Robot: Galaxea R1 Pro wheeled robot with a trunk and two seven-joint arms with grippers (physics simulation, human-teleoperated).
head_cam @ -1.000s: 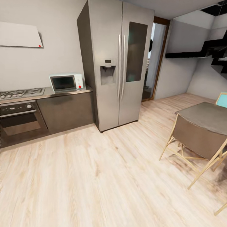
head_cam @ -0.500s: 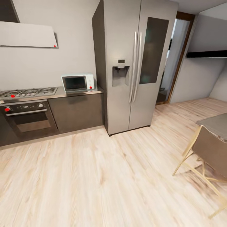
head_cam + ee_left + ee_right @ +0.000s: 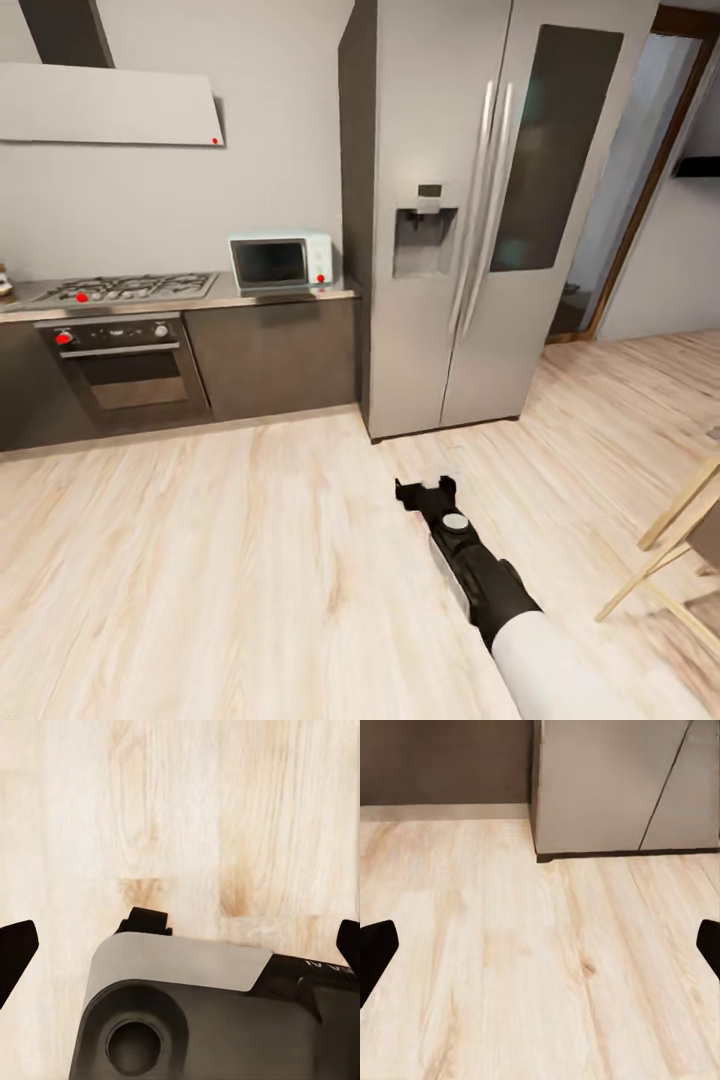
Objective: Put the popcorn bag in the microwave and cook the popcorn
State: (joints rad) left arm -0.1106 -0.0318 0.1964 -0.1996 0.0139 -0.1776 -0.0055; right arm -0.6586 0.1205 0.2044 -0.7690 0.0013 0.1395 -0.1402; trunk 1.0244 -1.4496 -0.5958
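The pale blue microwave (image 3: 282, 262) stands with its door shut on the grey countertop (image 3: 300, 294), beside the fridge. I cannot make out the popcorn bag or the popcorn. My right gripper (image 3: 427, 490) hangs over the wood floor, well short of the counter. In the right wrist view the right gripper (image 3: 540, 952) is open and empty, its fingertips (image 3: 375, 949) far apart. My left gripper (image 3: 180, 945) is open too, pointing down at the floor over a grey-and-black part of my own body (image 3: 187, 1020).
A tall steel fridge (image 3: 480, 210) stands right of the counter. A gas hob (image 3: 125, 288) sits over a dark oven (image 3: 120, 365), under a white hood (image 3: 110, 105). A small dark thing (image 3: 3, 280) is cut off at the counter's left. A chair (image 3: 685, 525) stands right.
The camera has swung, so the kitchen has slid right in the picture and looks closer. My right arm has come up into the head view.
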